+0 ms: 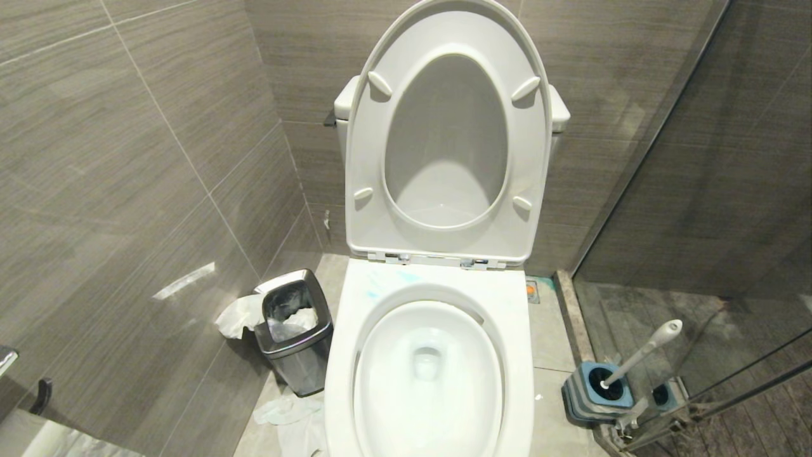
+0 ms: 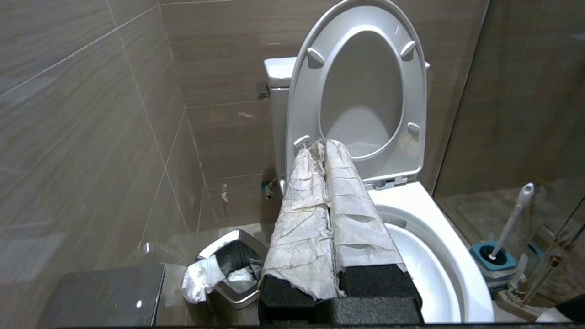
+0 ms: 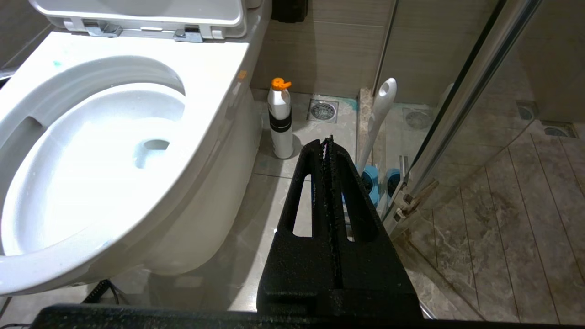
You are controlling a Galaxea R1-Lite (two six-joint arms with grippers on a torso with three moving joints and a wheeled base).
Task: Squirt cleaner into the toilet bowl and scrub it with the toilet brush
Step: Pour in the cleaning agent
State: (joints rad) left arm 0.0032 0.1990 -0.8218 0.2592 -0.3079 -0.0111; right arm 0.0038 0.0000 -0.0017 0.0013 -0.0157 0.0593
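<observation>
Head view: we see 1 bowl [image 1: 428, 374], seat up, 1 brush [image 1: 641, 352] in its holder [image 1: 599, 390] on our right, 1 bin [image 1: 295, 330] on our left.
Our right wrist view shows 1 orange-capped bottle [image 3: 280, 121] between bowl and brush. Blue cleaner [image 1: 380, 282] smears the back rim. We hold nothing: left gripper [image 2: 323, 146] and right gripper [image 3: 328, 141] both pressed together.

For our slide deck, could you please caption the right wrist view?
Shut right pincer above floor beside toilet bowl, toilet brush in holder.
</observation>
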